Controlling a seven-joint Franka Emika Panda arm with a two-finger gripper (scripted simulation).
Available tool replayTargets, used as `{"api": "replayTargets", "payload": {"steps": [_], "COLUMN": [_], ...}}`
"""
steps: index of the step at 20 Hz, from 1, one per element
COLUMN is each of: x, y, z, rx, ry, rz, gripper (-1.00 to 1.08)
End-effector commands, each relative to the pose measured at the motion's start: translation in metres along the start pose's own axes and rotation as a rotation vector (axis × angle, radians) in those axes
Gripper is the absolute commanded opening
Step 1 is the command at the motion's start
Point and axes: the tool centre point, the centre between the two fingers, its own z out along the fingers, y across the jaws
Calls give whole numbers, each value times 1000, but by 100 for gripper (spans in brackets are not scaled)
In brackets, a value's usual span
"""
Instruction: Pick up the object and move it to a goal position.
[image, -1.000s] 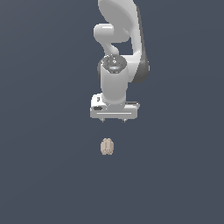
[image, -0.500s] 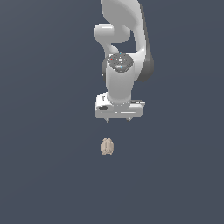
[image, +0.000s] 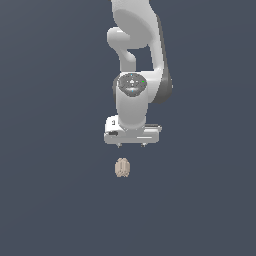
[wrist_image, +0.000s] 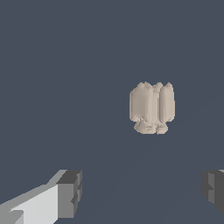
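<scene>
The object (image: 122, 167) is a small beige-tan ridged lump, like a walnut, lying on the dark grey-blue surface. In the exterior view the white arm's gripper (image: 131, 145) hangs just above it, slightly toward the exterior view's right, with only short fingertip stubs showing under the hand. The wrist view shows the object (wrist_image: 152, 108) ahead of the gripper (wrist_image: 142, 190), whose two grey fingertips (wrist_image: 70, 194) stand wide apart with nothing between them. The gripper is open and apart from the object.
A plain dark grey-blue surface (image: 50, 200) fills both views. No other object, container or edge shows.
The hand has come lower and nearer in the exterior view, so the gap to the object has shrunk. The object has stayed where it was.
</scene>
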Motion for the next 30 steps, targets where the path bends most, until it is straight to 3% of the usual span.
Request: {"api": "replayTargets", "payload": {"steps": [1, 13, 22, 30], "x": [11, 48, 50, 50], "y": [7, 37, 40, 41], "z": [9, 49, 56, 94], "rx": [-2, -13, -14, -14], "ry": [2, 10, 10, 11], "rz": [2, 7, 8, 8], "gripper": [100, 100, 100, 100]}}
